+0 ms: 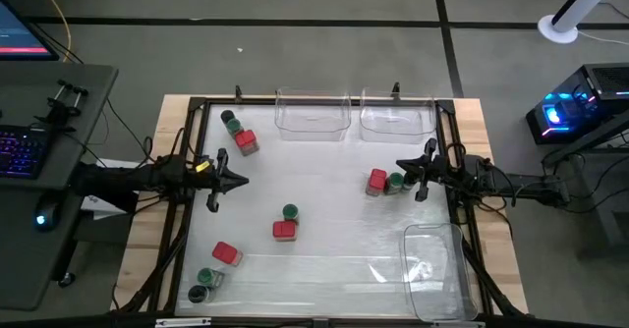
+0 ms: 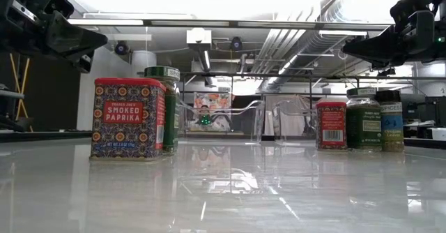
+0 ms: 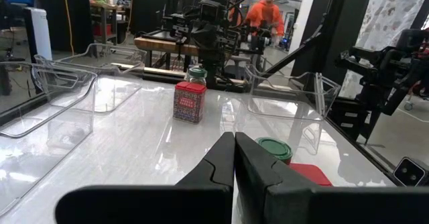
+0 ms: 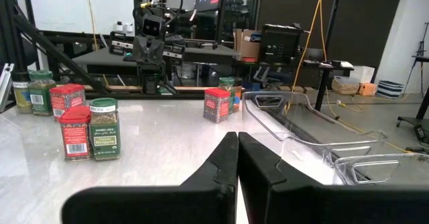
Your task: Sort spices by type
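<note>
Left gripper [image 1: 213,180] and right gripper [image 1: 423,172] above table [image 1: 334,220], fingers together, empty. Spice jars [image 1: 285,223] scattered in small groups on table, none inside clear bins [image 1: 313,114].

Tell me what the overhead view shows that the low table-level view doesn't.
Only the overhead view shows the whole layout: three clear bins, two at the far edge and one at the near right corner, the jar group at the near left corner, and both arms, with the left tool and the right tool hanging over the table.

Only the low view shows a label: the red tin reads smoked paprika.

Both show red-capped and green-capped jars standing in small groups.
</note>
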Robot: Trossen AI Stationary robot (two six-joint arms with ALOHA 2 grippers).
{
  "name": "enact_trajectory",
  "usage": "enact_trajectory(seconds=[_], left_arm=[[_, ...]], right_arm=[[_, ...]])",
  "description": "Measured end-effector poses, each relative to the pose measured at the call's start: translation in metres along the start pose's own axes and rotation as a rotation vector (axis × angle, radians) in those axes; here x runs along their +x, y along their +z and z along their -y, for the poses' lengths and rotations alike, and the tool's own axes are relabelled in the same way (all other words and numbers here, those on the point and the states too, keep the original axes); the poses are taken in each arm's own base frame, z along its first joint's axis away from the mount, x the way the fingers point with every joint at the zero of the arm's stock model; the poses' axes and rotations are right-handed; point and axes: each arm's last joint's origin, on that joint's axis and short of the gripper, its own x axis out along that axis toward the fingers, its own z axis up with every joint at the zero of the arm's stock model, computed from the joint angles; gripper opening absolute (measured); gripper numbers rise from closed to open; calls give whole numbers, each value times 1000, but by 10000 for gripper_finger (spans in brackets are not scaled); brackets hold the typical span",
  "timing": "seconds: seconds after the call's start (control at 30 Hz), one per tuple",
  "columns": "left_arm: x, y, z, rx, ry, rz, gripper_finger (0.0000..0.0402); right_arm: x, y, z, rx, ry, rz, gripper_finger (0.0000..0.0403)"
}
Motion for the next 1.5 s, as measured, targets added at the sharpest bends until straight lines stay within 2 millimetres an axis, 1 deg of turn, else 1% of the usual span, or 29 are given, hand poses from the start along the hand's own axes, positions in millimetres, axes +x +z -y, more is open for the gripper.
enact_trajectory(seconds=[1.03,1.07,1.1,1.13,1.2,1.27,1.3,1.33,1.4,1.43,1.5], left_arm=[[0,0,0,0,8,2,0],[0,0,0,0,8,2,0],[0,0,0,0,8,2,0],[0,0,0,0,9,2,0],[0,0,0,0,9,2,0],[0,0,0,0,9,2,0],[0,0,0,0,9,2,0],[0,0,0,0,9,2,0],[0,0,0,0,9,0,0],[0,0,0,0,9,0,0],[0,0,0,0,9,0,0]], right_arm=[[0,2,0,5,-2,18,1],[0,5,0,36,-2,51,1],[-1,10,1,104,2,106,1],[-2,18,2,204,11,187,1],[-7,36,5,459,23,388,1],[-13,50,12,653,-40,567,1],[-16,55,14,707,-86,624,1],[-17,61,16,727,-111,658,1],[-18,78,19,697,-133,674,1],[-16,89,20,667,-142,650,1],[-9,107,21,595,-183,526,1]])
